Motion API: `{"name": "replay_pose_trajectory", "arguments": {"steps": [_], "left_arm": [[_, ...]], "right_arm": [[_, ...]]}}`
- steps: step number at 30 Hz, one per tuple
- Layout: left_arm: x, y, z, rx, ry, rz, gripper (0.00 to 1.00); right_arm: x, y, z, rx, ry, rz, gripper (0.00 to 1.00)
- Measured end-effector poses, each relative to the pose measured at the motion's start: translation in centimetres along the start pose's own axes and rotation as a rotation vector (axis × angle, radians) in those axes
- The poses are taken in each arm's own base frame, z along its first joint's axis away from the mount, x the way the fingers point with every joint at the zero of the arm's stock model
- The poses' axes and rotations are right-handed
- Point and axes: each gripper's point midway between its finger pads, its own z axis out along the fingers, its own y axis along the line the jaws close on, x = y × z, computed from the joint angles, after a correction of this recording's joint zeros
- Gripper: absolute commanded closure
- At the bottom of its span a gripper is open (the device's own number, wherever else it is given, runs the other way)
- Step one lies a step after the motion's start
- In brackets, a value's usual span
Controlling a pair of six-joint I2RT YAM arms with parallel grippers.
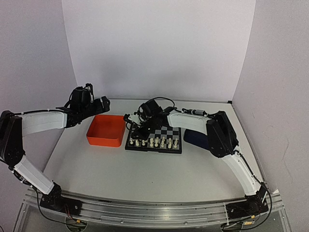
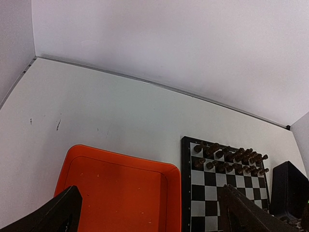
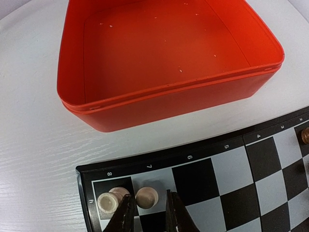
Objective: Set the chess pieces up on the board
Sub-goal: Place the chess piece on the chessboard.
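The board (image 1: pixel 170 131) lies at mid-table, with several cream-white chess pieces (image 1: pixel 155 141) along its near rows. My right gripper (image 1: pixel 137 131) hangs over its near left corner. In the right wrist view its jaws (image 3: pixel 149 195) stand narrowly open around a cream pawn (image 3: pixel 147 197) standing on the pale square by the frame. The left fingertip (image 3: pixel 126 212) touches or nearly touches the pawn and the right one (image 3: pixel 173 212) is apart from it. A cream piece (image 3: pixel 110 201) stands on the corner square. My left gripper (image 1: pixel 102 103) is wide open and empty above the orange tray.
The orange tray (image 1: pixel 105 130) sits just left of the board and looks empty (image 3: pixel 159 43). A dark blue tray (image 1: pixel 195 137) sits right of the board, partly behind my right arm. Small dark pieces (image 2: pixel 227 159) fill two rows at the board's far side. White walls enclose the table.
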Motion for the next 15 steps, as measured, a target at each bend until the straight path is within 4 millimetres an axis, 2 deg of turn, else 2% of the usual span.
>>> {"name": "replay_pose_trajectory", "arguments": {"steps": [11,15], "left_arm": [[-0.1,0.0,-0.3,0.004,-0.005,-0.001,0.00],[-0.7,-0.2,-0.7,0.014,-0.024,-0.004,0.00]], "right_arm": [[-0.2,-1.0,-0.2,0.056,0.004,0.006,0.56],[-1.0,-1.7,-1.2,0.110,-0.007,0.032,0.45]]}}
